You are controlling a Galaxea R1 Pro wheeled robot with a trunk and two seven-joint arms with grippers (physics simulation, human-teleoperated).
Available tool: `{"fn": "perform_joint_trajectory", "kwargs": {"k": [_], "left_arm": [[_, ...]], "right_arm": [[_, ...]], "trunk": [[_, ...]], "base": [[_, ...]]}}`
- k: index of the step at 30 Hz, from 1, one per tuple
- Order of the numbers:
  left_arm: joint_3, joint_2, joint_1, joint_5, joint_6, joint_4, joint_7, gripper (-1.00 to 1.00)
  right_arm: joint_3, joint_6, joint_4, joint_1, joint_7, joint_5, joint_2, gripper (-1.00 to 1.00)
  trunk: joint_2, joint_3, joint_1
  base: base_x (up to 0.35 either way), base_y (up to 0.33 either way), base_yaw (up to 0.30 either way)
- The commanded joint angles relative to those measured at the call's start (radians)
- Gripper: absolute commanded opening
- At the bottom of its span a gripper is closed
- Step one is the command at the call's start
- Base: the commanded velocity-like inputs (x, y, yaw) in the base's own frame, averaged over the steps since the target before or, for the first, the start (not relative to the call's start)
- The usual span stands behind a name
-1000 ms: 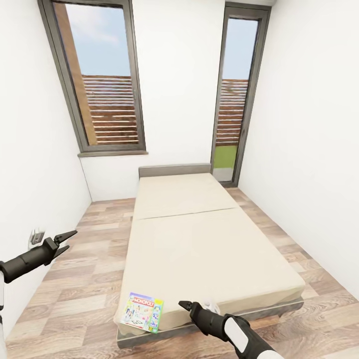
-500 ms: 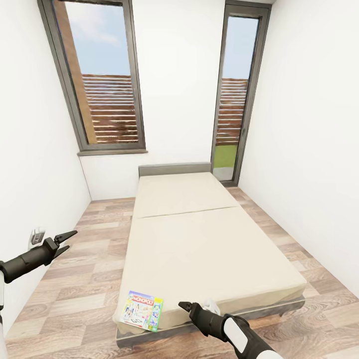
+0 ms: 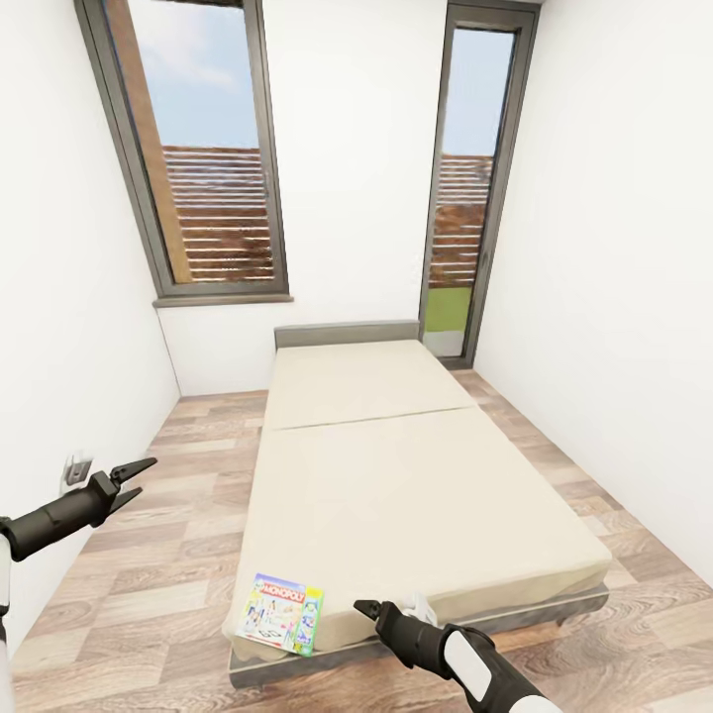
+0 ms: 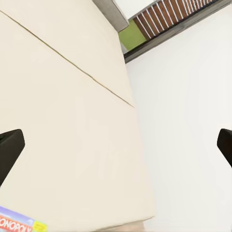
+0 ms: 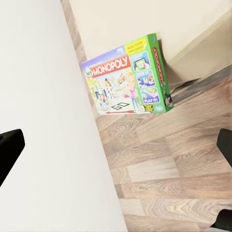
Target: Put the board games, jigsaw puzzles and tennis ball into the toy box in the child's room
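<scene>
Monopoly box (image 4: 17,225) cut by frame edge — lettering partly lost.

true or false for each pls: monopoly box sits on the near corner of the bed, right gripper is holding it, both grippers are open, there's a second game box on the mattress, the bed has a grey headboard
1. The Monopoly box lies at the near corner of the bed: true.
2. The right gripper holds it: false, it is empty, beside the box.
3. Both grippers are open: true, the left gripper too.
4. A second game box lies on the mattress: false, only the Monopoly box is seen there.
5. The bed has a grey headboard: true.
</scene>
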Motion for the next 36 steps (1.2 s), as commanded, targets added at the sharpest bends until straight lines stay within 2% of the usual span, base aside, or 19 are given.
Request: {"fn": "perform_joint_trajectory", "kwargs": {"k": [1, 2, 5, 8, 11, 29, 36], "left_arm": [[-0.005, 0.000, -0.001, 0.003, 0.007, 0.000, -0.001, 1.00], [-0.013, 0.000, -0.001, 0.003, 0.007, 0.000, -0.001, 1.00], [-0.067, 0.000, -0.001, 0.006, 0.008, 0.000, -0.002, 1.00], [-0.098, 0.000, -0.001, 0.008, 0.009, -0.001, -0.003, 1.00], [-0.111, 0.001, -0.001, 0.009, 0.009, -0.001, -0.003, 1.00], [-0.114, 0.008, -0.001, 0.012, 0.009, -0.001, -0.004, 1.00], [-0.116, 0.008, -0.001, 0.009, 0.009, -0.001, -0.058, 1.00]], "right_arm": [[0.000, 0.005, -0.001, 0.000, -0.001, -0.006, 0.000, 1.00], [0.000, 0.006, -0.001, 0.000, 0.000, -0.006, 0.000, 1.00], [0.000, 0.005, -0.001, -0.001, 0.000, -0.006, 0.000, 1.00], [0.000, 0.006, -0.001, -0.001, 0.000, -0.005, 0.001, 1.00], [0.001, 0.006, -0.001, 0.000, 0.000, -0.005, 0.001, 1.00], [0.002, 0.006, -0.001, -0.001, -0.001, -0.004, 0.001, 1.00], [0.002, 0.005, -0.001, 0.000, -0.001, -0.004, 0.001, 1.00]], "trunk": [[-0.008, -0.004, 0.004], [-0.015, -0.007, 0.008], [-0.036, -0.017, 0.019], [-0.057, -0.026, 0.031], [-0.078, -0.036, 0.042], [-0.204, -0.092, 0.111], [-0.253, -0.114, 0.138]], "base": [[0.000, 0.000, 0.000], [0.000, 0.000, 0.000], [0.000, 0.000, 0.000], [0.000, 0.000, 0.000], [0.000, 0.000, 0.000], [0.000, 0.000, 0.000], [0.000, 0.000, 0.000]]}}
